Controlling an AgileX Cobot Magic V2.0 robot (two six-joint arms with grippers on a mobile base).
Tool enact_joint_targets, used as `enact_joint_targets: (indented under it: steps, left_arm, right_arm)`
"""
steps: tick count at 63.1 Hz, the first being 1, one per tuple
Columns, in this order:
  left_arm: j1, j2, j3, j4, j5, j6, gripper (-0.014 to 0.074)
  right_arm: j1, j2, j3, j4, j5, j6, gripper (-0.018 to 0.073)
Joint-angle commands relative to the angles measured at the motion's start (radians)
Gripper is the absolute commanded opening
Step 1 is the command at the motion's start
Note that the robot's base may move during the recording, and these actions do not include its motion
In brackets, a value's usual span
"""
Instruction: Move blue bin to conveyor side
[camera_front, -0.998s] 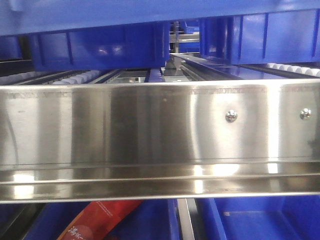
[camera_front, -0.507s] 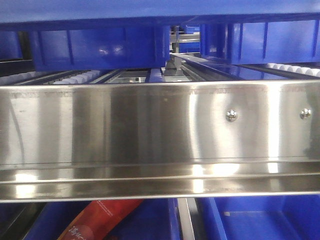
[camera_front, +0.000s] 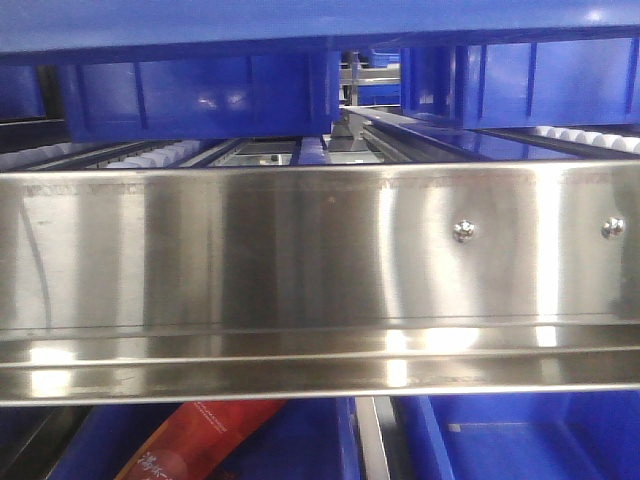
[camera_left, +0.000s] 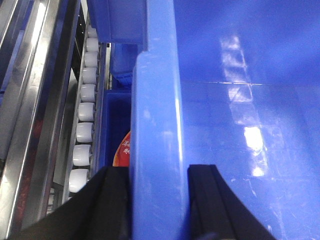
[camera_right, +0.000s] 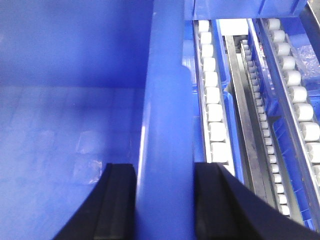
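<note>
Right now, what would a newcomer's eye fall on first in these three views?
The blue bin fills both wrist views, its thick rim running up the middle, gripped between the left fingers in one and the right fingers in the other. In the front view a shiny steel panel with two screws spans the frame, a red packet poking out below it. Rows of white rollers run beside the bin.

Left gripper (camera_left: 159, 170): two matte black fingers (camera_left: 97, 205), seen at 7 and 5 o'clock; wedge-shaped, broad at the base, tapering to blunt squared tips. Right gripper (camera_right: 165, 167): same black fingers (camera_right: 225, 205), faint sheen along edges.
</note>
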Motion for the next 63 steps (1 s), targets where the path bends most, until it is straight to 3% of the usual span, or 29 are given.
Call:
enact_joint_targets:
  steps: [1,63]
  left_arm:
    - [-0.009,-0.027,-0.009,0.009,-0.074,-0.005,-0.0017]
    - [-0.009,-0.027,-0.009,0.011,-0.074,-0.027,-0.0017]
  right_arm:
    - [-0.001,-0.023,-0.012,-0.016,-0.097,-0.013,-0.0079]
    - [-0.001,-0.023,-0.012,-0.016,-0.102,-0.013,-0.0079]
